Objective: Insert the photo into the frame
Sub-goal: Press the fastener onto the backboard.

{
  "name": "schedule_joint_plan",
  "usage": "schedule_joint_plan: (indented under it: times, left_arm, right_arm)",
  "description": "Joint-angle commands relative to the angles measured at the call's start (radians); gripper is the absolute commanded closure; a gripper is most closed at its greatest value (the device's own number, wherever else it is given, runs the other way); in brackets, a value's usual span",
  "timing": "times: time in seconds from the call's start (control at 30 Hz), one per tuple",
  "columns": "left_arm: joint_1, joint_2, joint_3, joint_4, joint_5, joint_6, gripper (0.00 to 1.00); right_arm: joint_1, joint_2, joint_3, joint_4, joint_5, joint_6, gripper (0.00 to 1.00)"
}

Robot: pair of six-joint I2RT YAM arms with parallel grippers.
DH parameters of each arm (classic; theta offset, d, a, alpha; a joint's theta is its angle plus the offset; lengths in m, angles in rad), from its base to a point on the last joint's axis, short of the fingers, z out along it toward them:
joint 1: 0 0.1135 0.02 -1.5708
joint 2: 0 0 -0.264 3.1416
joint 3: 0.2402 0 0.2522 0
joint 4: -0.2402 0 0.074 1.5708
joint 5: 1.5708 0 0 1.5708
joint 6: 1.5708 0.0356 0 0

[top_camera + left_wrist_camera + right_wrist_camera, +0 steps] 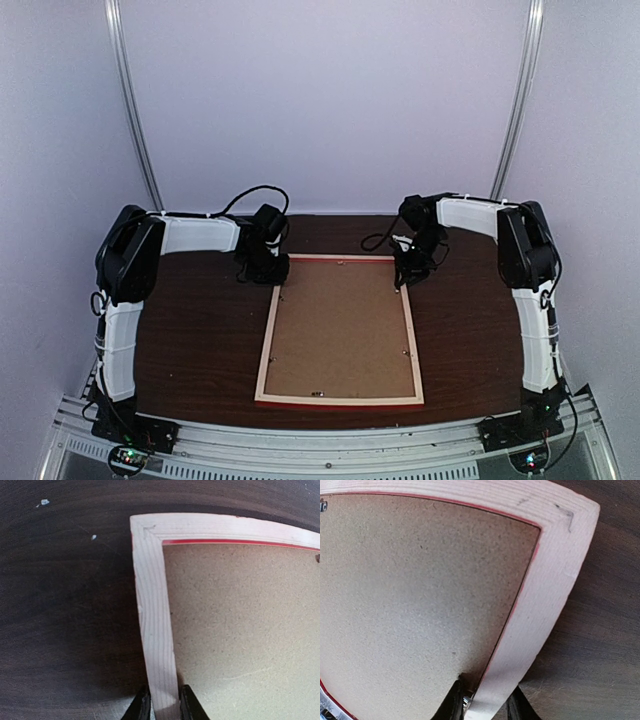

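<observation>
The frame (268, 352) lies face down on the dark table, pale bare wood up, with a thin red line along its inner edge. A brown backing board (340, 330) fills its opening. The photo is not visible in any view. My left gripper (263, 268) is at the far left corner, part open around the frame's left strip (152, 605) with a finger on each side (164, 706). My right gripper (411, 270) straddles the right strip (555, 580) near the far right corner. Its jaws (485, 706) are narrow, and a small gap shows on the board side.
The dark wooden table (200, 330) surrounds the frame on all sides. A small metal tab (468, 700) sits at the board's edge by my right inner finger. White specks (44, 502) lie on the table beyond the frame's far left corner.
</observation>
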Motion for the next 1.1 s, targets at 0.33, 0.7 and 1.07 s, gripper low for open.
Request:
schedule_joint_plan:
  times: [0.33, 0.7, 1.07]
  left_arm:
    - [-0.006, 0.026, -0.01, -0.027, 0.03, 0.013, 0.75]
    - [-0.006, -0.008, -0.019, -0.011, 0.08, 0.017, 0.62]
    - [0.033, -0.004, -0.032, 0.033, 0.137, 0.005, 0.4]
  right_arm:
    - [-0.005, 0.054, -0.002, -0.037, -0.072, -0.064, 0.77]
    - [-0.011, 0.144, 0.156, -0.043, -0.166, -0.068, 0.76]
    - [-0.012, 0.296, 0.464, -0.128, -0.217, -0.101, 0.73]
